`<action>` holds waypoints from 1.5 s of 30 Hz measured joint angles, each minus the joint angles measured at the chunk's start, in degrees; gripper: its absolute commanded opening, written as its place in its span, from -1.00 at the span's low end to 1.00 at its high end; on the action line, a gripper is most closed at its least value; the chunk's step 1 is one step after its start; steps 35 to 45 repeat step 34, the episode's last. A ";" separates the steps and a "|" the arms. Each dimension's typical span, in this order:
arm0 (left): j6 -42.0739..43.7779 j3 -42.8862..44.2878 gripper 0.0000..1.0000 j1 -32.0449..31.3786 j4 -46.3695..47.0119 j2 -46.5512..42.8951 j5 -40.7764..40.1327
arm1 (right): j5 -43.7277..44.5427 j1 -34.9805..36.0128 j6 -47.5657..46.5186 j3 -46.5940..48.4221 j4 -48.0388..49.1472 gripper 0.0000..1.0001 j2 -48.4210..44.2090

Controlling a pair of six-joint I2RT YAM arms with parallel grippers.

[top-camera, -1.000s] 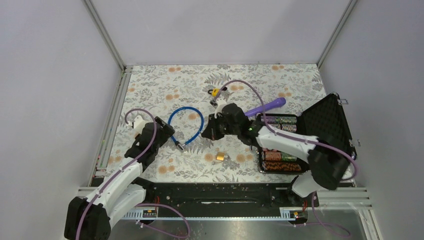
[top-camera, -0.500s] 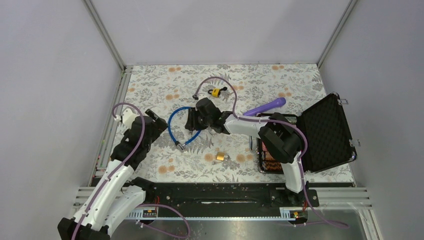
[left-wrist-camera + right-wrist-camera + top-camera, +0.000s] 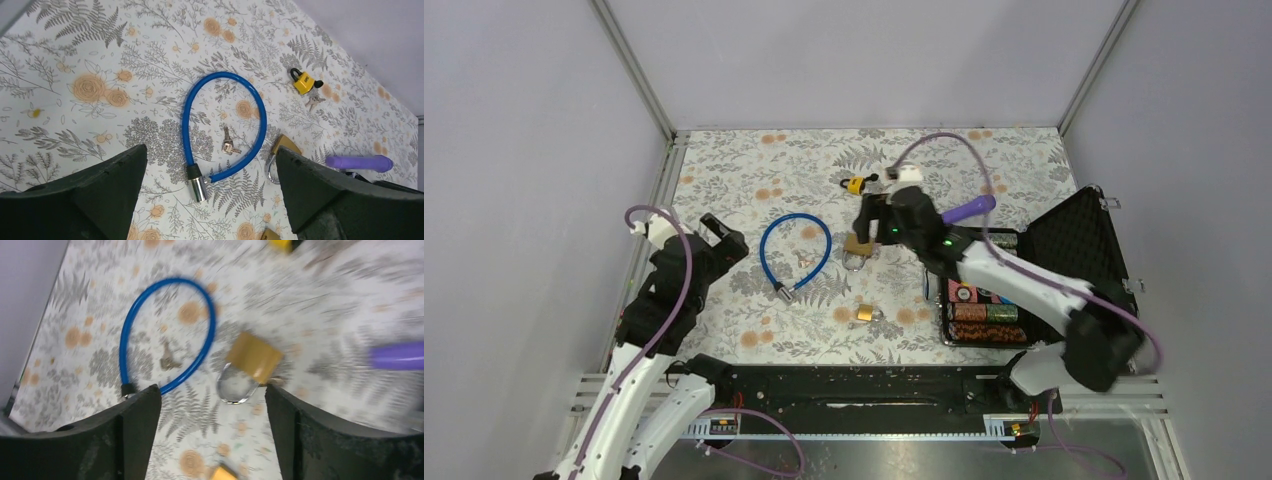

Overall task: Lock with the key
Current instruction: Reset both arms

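The small bunch of silvery metal keys (image 3: pixel 229 145) lies flat on the flower-printed counter (image 3: pixel 744 170), inside the loop of the blue sheathed cable lock (image 3: pixel 196 181). The square brass padlock with a steel shackle (image 3: pixel 281 150) sits just outside that loop, on its right; whether its shackle is snapped home I cannot tell. The keys look light, thin and hard, so they will probably skate on the surface and swing on their ring. I would pinch one by its flat bow, leaving the blade free. The padlock should be dense and rigid, best gripped across its broad faces. The left pincer (image 3: pixel 211 152) is spread wide and empty up to the left of the loop. The right pincer (image 3: pixel 212 390), not quite as wide and also empty, hangs over the padlock in a smeared view.
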 measured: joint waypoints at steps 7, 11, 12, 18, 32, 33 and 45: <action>4.46 3.17 0.98 0.00 -2.19 -5.27 -0.02 | 15.93 -1.51 -8.68 -7.39 -6.95 0.99 -30.23; 6.12 4.55 0.98 0.00 -3.32 -7.87 -0.09 | 24.85 -1.51 -13.64 -9.14 -10.82 0.99 -45.22; 6.45 4.72 0.98 0.00 -3.61 -8.50 -0.11 | 26.69 -1.51 -14.67 -9.55 -11.61 0.99 -48.22; 8.57 6.08 0.98 0.00 -4.66 -10.82 -1.81 | 37.59 -1.51 -20.79 -12.41 -13.16 0.99 -64.76; 11.43 7.96 0.98 0.00 -6.10 -13.81 -5.40 | 46.80 -1.51 -27.71 -13.18 -13.29 0.99 -76.83; 11.52 7.96 0.98 0.00 -6.27 -13.81 -5.42 | 46.80 -1.51 -27.74 -13.18 -13.33 0.99 -76.83; 11.54 7.98 0.98 0.00 -6.47 -13.81 -5.53 | 46.80 -1.51 -27.76 -13.20 -13.33 0.99 -76.83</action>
